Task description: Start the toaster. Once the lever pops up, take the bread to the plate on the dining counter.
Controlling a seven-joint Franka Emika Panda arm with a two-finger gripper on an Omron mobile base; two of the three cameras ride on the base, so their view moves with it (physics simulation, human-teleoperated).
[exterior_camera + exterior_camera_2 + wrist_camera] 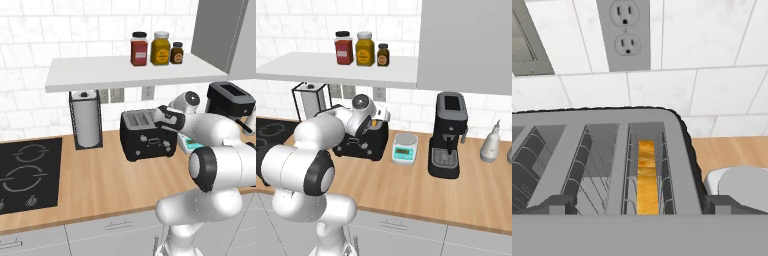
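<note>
So the black boxy four-slot toaster (pixel 145 135) with silvery slot rims sits on the light wood worktop (pixel 100 180), back against the white tiled wall. The small golden-brown bread slice (pixel 646 177) is standing on edge down in the slot furthest right in the hand view, right under the grey wall socket (pixel 624 34).

The white arm's pincer (pixel 639 212) hangs just above the toaster's top, jaws spread wide with nothing between them, its two dark tips straddling the slots on either side of the bread.

Stuff around the toaster:
- left of it, a white paper towel roll in a dark wire holder (pixel 86 120), and further left a black glass stovetop (pixel 27 175) set into the worktop
- just right of it, a small white and teal kitchen scale (pixel 405 148), its corner showing in the hand view too
- further right, a tall black coffee machine (pixel 448 135), then a pale grey bottle (pixel 490 142)
- above it, a white wall shelf (pixel 130 72) with a red jar (pixel 139 49), a yellow jar (pixel 160 48) and a small brown jar (pixel 176 53)

From the left base view the arm's own forearm covers the toaster's right end
</note>
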